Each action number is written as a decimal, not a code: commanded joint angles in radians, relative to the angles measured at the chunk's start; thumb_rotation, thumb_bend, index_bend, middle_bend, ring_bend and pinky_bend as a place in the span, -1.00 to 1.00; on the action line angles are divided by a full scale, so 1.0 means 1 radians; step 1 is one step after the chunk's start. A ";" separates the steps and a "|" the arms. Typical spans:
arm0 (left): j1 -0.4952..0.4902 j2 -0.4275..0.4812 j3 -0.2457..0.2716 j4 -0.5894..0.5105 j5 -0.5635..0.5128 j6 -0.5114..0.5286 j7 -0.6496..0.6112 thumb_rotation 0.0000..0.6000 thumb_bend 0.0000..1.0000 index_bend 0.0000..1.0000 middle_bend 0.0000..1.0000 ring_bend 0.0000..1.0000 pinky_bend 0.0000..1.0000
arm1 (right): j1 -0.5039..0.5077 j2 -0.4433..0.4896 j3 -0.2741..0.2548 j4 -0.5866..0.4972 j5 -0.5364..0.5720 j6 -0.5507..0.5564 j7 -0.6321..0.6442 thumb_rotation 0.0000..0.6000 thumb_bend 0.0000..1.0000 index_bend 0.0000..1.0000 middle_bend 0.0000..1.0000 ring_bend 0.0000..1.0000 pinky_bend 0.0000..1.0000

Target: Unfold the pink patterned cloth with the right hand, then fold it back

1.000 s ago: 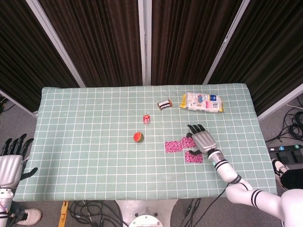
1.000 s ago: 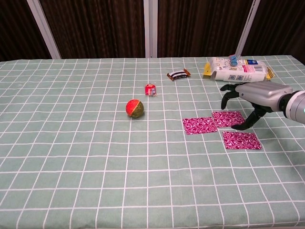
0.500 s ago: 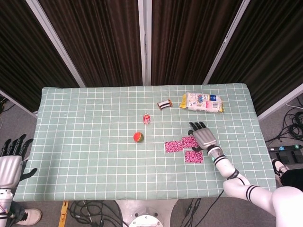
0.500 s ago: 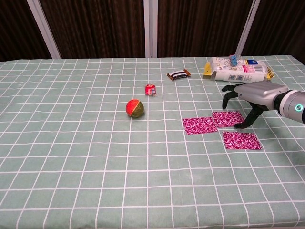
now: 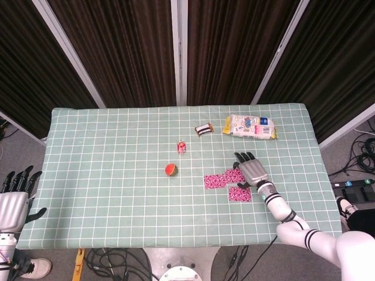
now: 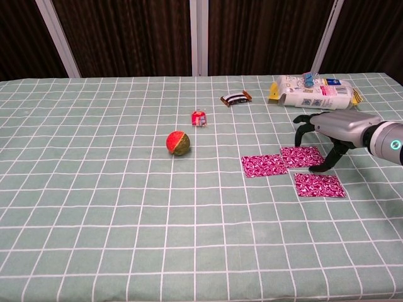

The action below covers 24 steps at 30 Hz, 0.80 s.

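Your right hand (image 6: 334, 129) hovers palm-down over the far right one of the three pink patterned cloths (image 6: 294, 168). Its fingers are spread and curled downward, holding nothing.

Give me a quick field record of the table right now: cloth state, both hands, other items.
cloth: three separate pink patterned cloths lie spread flat on the table in an L shape
right hand: right hand arches over the far right cloth, fingertips down at its edge, nothing held
left hand: left hand off the table's left edge, fingers apart, holding nothing
other items: red-green ball, small red packet, dark wrapped bar, white bag at the far side
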State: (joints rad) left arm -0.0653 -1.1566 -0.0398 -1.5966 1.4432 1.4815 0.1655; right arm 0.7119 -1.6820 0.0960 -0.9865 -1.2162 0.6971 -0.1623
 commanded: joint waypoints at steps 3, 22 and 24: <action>0.001 0.000 0.002 0.001 0.001 0.000 -0.001 1.00 -1.00 -0.64 -0.71 -0.75 -0.85 | -0.004 -0.012 0.002 0.014 -0.001 0.012 0.001 0.72 -0.71 -0.21 -0.94 -1.00 -1.00; -0.010 -0.004 -0.002 0.019 0.017 -0.003 -0.020 1.00 -1.00 -0.64 -0.71 -0.75 -0.85 | -0.119 0.207 0.000 -0.373 0.121 0.107 -0.049 0.62 -0.71 -0.24 -0.94 -1.00 -1.00; -0.012 -0.005 -0.002 0.021 0.020 -0.004 -0.024 1.00 -1.00 -0.64 -0.71 -0.75 -0.85 | -0.126 0.219 -0.011 -0.410 0.142 0.108 -0.069 0.55 -0.71 -0.25 -0.94 -1.00 -1.00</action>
State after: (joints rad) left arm -0.0768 -1.1616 -0.0420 -1.5759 1.4621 1.4776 0.1427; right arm 0.6064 -1.4947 0.0997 -1.3483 -1.1084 0.7984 -0.2068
